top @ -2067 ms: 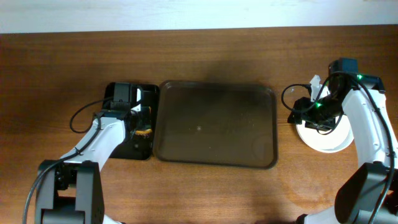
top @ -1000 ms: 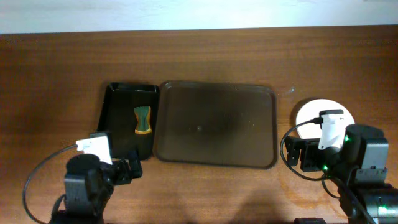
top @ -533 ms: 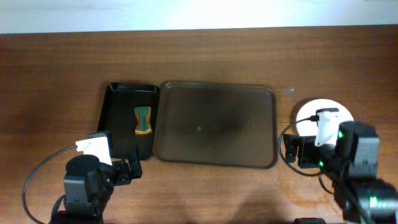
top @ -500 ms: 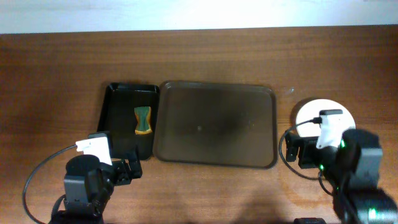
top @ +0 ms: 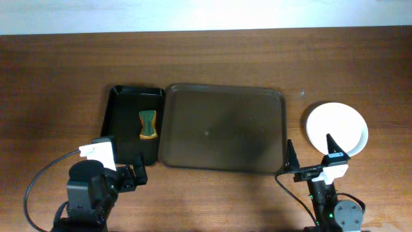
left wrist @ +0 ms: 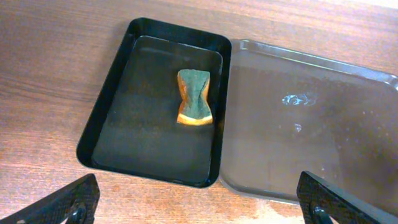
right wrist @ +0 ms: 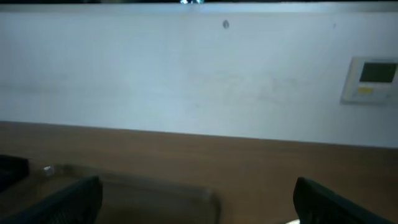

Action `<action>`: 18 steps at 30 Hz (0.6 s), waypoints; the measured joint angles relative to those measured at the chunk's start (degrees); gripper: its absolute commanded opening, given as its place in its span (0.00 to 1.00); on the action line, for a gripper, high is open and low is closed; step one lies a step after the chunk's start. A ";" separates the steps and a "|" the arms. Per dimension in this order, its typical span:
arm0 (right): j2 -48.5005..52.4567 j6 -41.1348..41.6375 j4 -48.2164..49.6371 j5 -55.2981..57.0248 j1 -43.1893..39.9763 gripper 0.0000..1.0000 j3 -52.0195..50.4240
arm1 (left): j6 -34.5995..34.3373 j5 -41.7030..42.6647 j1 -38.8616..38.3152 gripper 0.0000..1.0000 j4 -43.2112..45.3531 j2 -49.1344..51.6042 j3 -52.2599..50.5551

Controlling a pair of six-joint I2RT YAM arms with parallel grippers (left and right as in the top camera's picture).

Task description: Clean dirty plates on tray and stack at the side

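The brown tray [top: 222, 129] lies mid-table with no plate on it, only a few wet glints [left wrist: 298, 99]. White plates [top: 337, 129] sit stacked on the wood to its right. A green-and-orange sponge [left wrist: 194, 98] rests in the black tray [left wrist: 93, 130] to the left. My left gripper [left wrist: 199, 208] is open over the table's front edge, just short of both trays, and holds nothing. My right gripper [top: 311, 154] is open and empty too, at the front right, below the plates, aimed level at the back wall.
A white wall with a small wall panel [right wrist: 375, 76] stands behind the table. The brown tray's far corner [right wrist: 186, 196] shows dimly in the right wrist view. Both arm bases [top: 90, 193] sit at the front edge.
My right arm has pulled back off the plates and risen toward the front edge, uncovering the whole stack. The left arm has risen and pulled back off the black tray.
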 measured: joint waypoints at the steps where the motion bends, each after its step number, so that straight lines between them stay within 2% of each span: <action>1: -0.04 -0.17 -1.73 0.61 0.00 0.98 -1.01 | 0.00 0.00 0.02 1.00 0.02 0.00 0.00; 3: -0.11 -1.81 -8.66 1.20 0.00 0.98 -1.49 | 0.00 0.02 0.00 1.00 0.04 0.00 0.00; 18: -0.07 -3.30 -8.59 1.81 0.00 0.98 -1.51 | 0.00 0.02 0.00 1.00 -0.02 0.00 -0.02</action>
